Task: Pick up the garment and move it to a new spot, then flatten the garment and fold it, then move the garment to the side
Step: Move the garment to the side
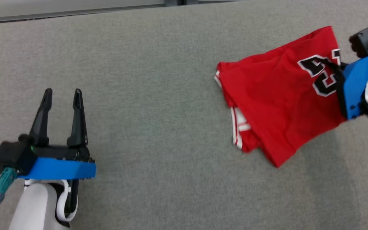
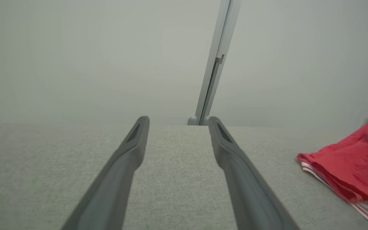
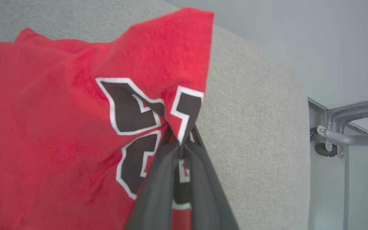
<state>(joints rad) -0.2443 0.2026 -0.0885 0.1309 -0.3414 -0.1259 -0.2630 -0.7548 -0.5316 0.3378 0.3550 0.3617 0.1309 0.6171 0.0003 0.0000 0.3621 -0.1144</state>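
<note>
Tabletop (image 1: 158, 80) of grey felt carries the rumpled red garment (image 1: 276, 108) at its right side, where the right gripper (image 3: 181, 143) pinches a fold at the printed number, apparently to lift it, while the left gripper (image 1: 62, 94) is held well apart, its 2 fingers spread.

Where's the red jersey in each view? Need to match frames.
Head view: red jersey at right, mid-height.
Left wrist view: red jersey at lower right edge.
Right wrist view: red jersey across left half, pinched by right gripper.
Shared landmark: grey fabric tabletop.
</note>
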